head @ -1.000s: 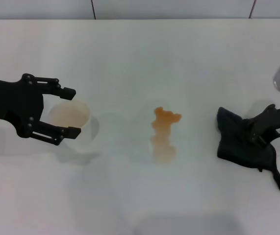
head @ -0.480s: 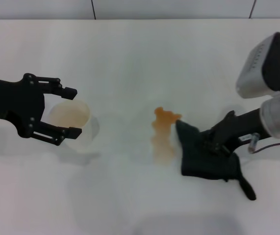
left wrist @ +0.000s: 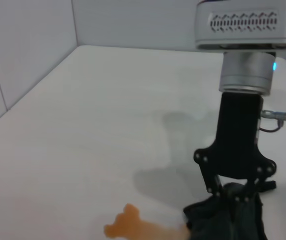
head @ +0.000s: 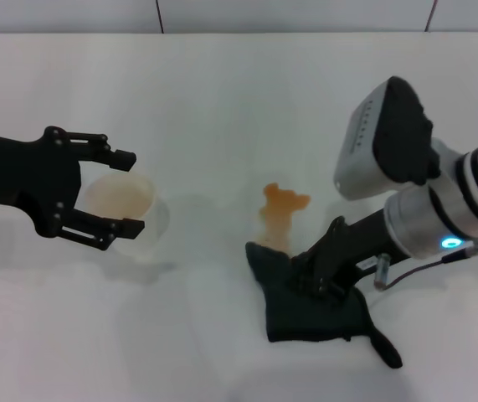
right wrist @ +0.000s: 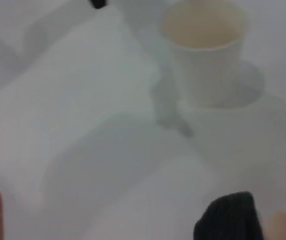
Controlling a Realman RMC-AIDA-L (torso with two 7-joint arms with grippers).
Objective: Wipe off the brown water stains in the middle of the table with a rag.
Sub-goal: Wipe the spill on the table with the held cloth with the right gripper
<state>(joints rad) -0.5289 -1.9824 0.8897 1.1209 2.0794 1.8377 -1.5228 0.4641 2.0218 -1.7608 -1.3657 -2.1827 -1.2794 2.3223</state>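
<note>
A wide, plain, smooth white table (head: 222, 100) fills the scene, with a pale tiled wall along its far edge. The brown water stains (head: 280, 219), an orange-brown translucent blotch of irregular shape with darker edges, lie in the middle of the table. Only the far, lobed part shows; the near part is under the cloth.

The right hand (head: 321, 280) is clamped on the rag (head: 310, 303), a dark grey-black soft cloth with uneven folds, holding it just above the table at the near end of the blotch. The rag's far-left corner hangs over the liquid, and its narrow tail trails away to the near right.

The left hand (head: 115, 193) hovers to the left, its fingers spread apart above a small whitish cup with a brownish inside (head: 120, 199), seemingly without gripping it.

Risks, as I judge them: the rag is bunched under the hand, so little cloth would meet the liquid and a pass could smear the blotch outward instead of soaking it up. The far lobes sit beyond the rag's present reach and could be missed. The cloth might also slip from the fingers if dragged hard against the table.
</note>
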